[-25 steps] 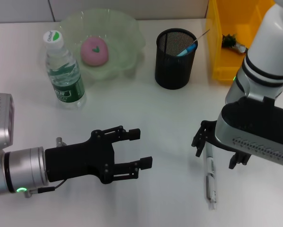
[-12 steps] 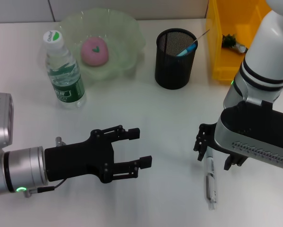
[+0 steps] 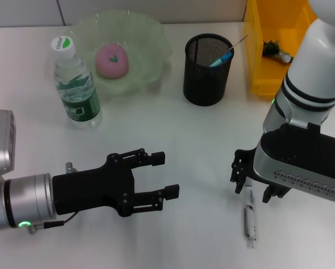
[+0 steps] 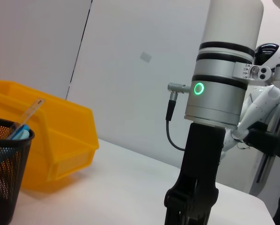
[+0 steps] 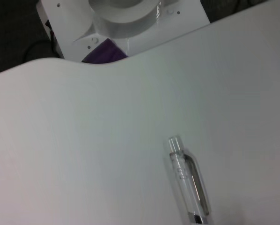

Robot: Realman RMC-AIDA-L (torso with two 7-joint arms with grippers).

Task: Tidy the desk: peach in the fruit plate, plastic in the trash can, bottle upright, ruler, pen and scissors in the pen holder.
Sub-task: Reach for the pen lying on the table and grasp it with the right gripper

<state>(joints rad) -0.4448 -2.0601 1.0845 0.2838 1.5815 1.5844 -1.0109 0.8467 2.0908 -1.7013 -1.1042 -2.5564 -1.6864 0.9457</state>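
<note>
A clear pen lies on the white desk at the front right, and it also shows in the right wrist view, where the pen lies flat. My right gripper hangs low over its far end, fingers part open on either side of it. My left gripper is open and empty at the front left. The pink peach rests in the green fruit plate. The bottle stands upright beside it. The black mesh pen holder holds a clear ruler and a blue-handled item. I cannot make out scissors.
A yellow bin stands at the back right with a small dark-green scrap inside. The left wrist view shows my right arm, the pen holder and the yellow bin. The desk's front edge runs close to the pen.
My right gripper has sunk a little lower and nearer over the pen's far end. Its fingers have partly closed. The left arm and everything else are as before.
</note>
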